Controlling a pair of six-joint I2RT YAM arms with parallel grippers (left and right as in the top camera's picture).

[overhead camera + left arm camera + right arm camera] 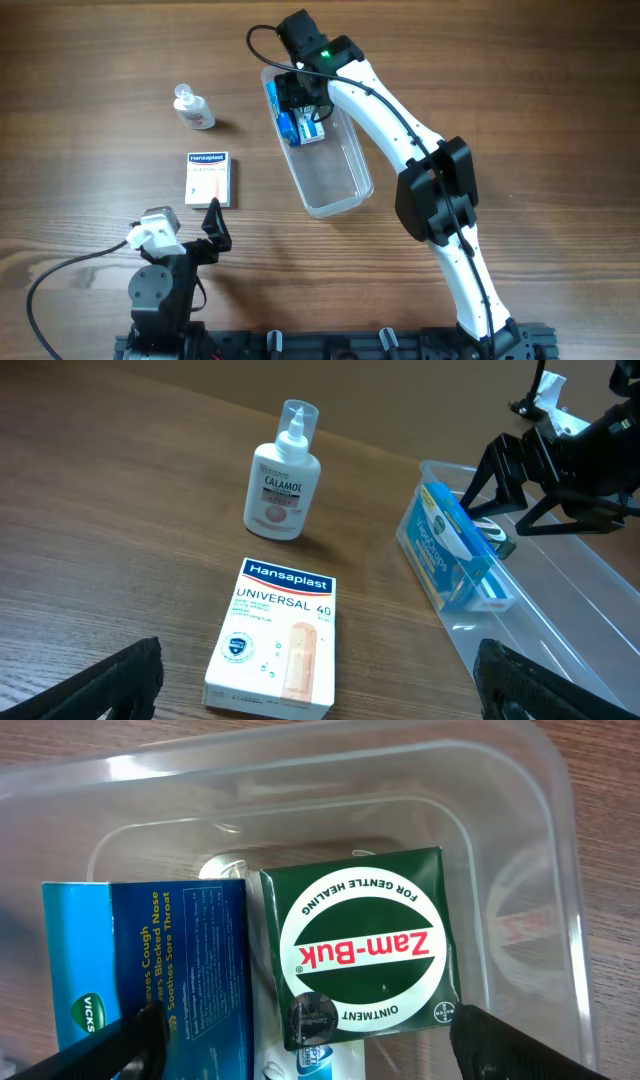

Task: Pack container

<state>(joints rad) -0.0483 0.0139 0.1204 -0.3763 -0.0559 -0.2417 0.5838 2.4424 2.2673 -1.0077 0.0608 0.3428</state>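
The clear plastic container (340, 190) lies slantwise at the table's middle; it also shows in the left wrist view (590, 610) and the right wrist view (520, 840). At its far end lie a blue Vicks box (285, 115) (445, 545) (150, 960) and a green Zam-Buk ointment box (360, 950). My right gripper (303, 95) (310, 1050) hovers over them, open, its fingers wide apart and touching neither. My left gripper (200, 228) (320, 685) is open and empty, just in front of a white Hansaplast plaster box (208, 178) (275, 635) lying flat on the table.
A small white Calamol bottle (193, 108) (280, 485) stands upright behind the Hansaplast box, left of the container. The container's near half holds nothing. The right arm (430, 190) reaches across the table's right side.
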